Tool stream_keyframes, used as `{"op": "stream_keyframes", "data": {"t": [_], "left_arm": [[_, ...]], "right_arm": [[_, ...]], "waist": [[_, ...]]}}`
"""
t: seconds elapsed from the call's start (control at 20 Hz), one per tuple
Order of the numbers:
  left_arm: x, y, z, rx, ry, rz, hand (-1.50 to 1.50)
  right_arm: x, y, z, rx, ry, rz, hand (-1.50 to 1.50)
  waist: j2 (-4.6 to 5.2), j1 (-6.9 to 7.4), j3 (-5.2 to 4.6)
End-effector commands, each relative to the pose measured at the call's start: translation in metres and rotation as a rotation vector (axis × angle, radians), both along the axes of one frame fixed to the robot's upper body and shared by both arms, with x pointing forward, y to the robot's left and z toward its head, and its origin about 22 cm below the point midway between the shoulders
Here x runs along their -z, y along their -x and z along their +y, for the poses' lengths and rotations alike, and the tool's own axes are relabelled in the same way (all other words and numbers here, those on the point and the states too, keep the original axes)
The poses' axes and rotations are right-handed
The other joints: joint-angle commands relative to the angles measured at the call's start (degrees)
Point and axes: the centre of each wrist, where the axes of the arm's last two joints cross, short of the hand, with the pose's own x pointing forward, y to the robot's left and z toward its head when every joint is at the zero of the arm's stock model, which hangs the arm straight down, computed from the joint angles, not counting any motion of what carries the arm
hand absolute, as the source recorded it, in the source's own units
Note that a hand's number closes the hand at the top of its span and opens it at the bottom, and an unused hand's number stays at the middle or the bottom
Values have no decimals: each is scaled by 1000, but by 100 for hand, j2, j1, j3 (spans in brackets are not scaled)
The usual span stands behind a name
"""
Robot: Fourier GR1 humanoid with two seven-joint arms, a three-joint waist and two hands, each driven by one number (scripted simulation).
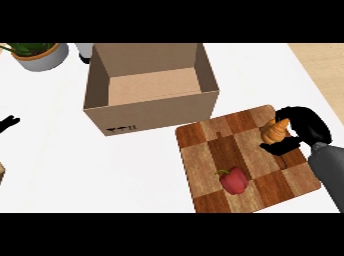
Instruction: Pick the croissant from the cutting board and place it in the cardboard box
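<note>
Croissant [274, 131] sat pinched in my right hand [302, 131], fingers and thumb curled round it, at the cutting board [234, 155]'s right edge; whether it had cleared the wood I could not tell. Its long axis ran near upright in the head view, upper tip tilted slightly right, toward my fingers. The risk, as I judged it: so little pastry was held that it could twist or slip free on the carry, or clip the near wall of the cardboard box [151, 92], up and to the left of my hand. A red pepper [234, 180] lay on the board, below-left of my hand. My left hand [1, 127] rested open at the far left edge.
</note>
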Motion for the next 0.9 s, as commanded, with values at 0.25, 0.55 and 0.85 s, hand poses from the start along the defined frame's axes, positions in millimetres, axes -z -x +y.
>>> {"op": "stream_keyframes", "data": {"t": [0.25, 0.55, 0.85], "left_arm": [[-1, 8, 2, -67, -20, -29, 0], [1, 2, -13, -39, -16, -74, 0], [7, -7, -31, -2, -20, -113, 0]], "right_arm": [[-50, -27, 72, 347, 29, -396, 150], [-99, -25, 179, 337, 16, -508, 150], [-170, -2, 269, 411, -96, -517, 150]], "waist": [[-2, 105, 15], [117, 367, 48], [272, 616, 86]]}}
